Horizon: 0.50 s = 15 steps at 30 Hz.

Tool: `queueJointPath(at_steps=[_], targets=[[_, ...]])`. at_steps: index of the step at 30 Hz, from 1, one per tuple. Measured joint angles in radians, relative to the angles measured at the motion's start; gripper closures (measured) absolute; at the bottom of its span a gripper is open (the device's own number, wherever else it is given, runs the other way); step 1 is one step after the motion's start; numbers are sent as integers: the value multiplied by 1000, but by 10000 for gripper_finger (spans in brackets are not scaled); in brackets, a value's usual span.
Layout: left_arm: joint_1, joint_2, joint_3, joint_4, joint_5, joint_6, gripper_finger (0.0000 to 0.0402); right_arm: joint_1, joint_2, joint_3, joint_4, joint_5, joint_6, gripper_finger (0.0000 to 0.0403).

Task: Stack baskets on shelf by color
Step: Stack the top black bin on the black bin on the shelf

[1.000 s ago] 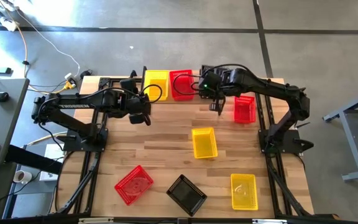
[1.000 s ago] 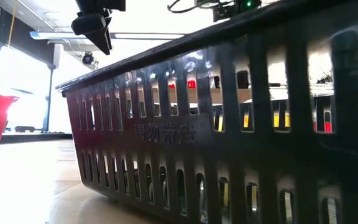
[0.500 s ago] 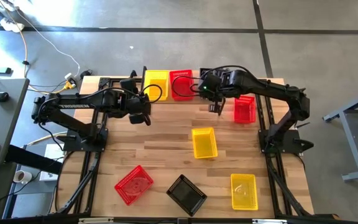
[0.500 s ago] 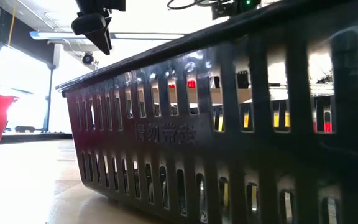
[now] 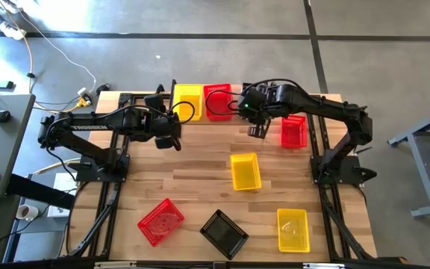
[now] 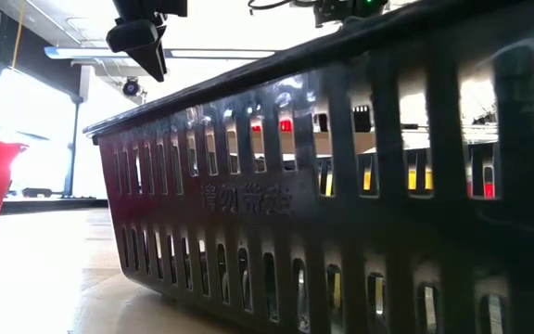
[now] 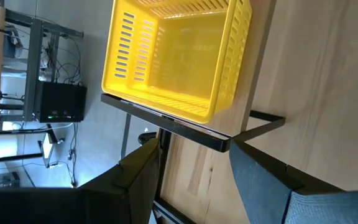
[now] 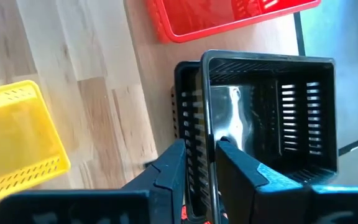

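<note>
The shelf [image 5: 235, 113] stands along the table's far edge. A yellow basket [image 5: 187, 101] [image 7: 179, 56] and a red basket [image 5: 217, 101] [image 8: 229, 15] rest on it. My right gripper [image 8: 201, 155] [image 5: 258, 128] is just right of the red one, shut on a black basket [image 8: 272, 106] that my arm hides in the high view. A second dark rim [image 8: 182, 93] shows beside it. Whether the black basket rests on the shelf, I cannot tell. My left gripper [image 7: 194, 168] [image 5: 172, 128] hangs open and empty in front of the yellow basket. My right gripper pinches one side wall [image 8: 207, 112] of the black basket between its two fingers, one finger inside the basket and one outside. The fingers come from above, pointing down. The basket's open top faces up toward the wrist.
Loose baskets lie on the table: red [image 5: 293, 131] at the right, yellow [image 5: 245, 170] in the middle, red [image 5: 160, 220] near left, black [image 5: 225, 233] [image 6: 341, 204] at the near edge filling the low view, yellow [image 5: 292, 228] near right.
My right gripper, with the black basket, has shifted a little toward the table's near edge.
</note>
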Motion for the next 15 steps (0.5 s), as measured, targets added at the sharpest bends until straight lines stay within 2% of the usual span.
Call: queueJointPath(at_steps=[9,15], targets=[[0,0,0,0,0,0,218,0,-1,0,-1,33,0,330],[0,0,0,0,0,0,218,5,-3,50,-10,-3,30,330]])
